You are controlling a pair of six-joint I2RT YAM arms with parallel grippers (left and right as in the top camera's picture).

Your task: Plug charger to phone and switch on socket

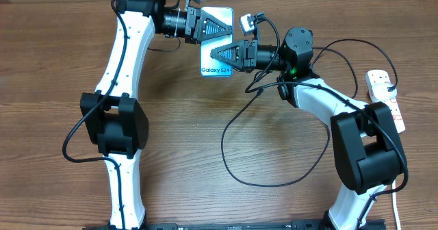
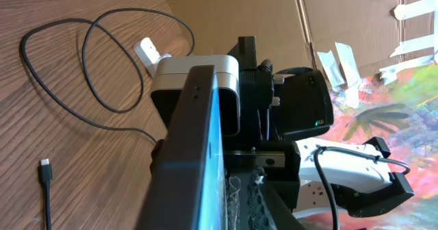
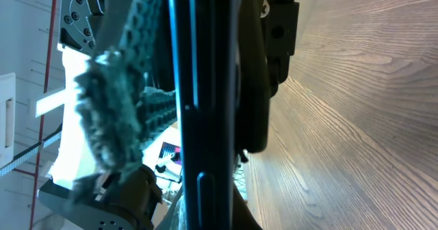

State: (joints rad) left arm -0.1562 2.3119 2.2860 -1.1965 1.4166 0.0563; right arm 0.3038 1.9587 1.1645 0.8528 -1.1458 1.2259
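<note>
Blue-cyan glows from the phone [image 1: 216, 67] at the far middle of the table [image 1: 178, 155], and we find both arms meeting on it. From above, we see the left arm rise from its base along the left side, fold at a black elbow, run its white link toward the far edge and then turn its wrist sharply inward. The left gripper [image 1: 209, 26] points across toward the other arm. It is rolled onto its side, with one finger lying over the upper part of the screen. It is not yet clamped on the phone.

We see the right arm mirror this. It climbs from the near right, bends at its own dark elbow and reaches inward. The right gripper [image 1: 220, 53] aims back at the left one and sits closed on the phone's right edge, just above the "Galaxy S24" lettering. The two grippers lie just beside each other, offset along the phone.

Both wrist cameras show us the phone edge-on, a dark band with a thin bright line. In the left wrist view it appears raised off the wood.

We see the charger [image 1: 223, 144] lying loose in wide loops on the table near the right arm. Its connector tip [image 2: 46, 170] rests apart from the phone. The socket [image 1: 385, 96] lies at the right edge, well apart from both grippers.
</note>
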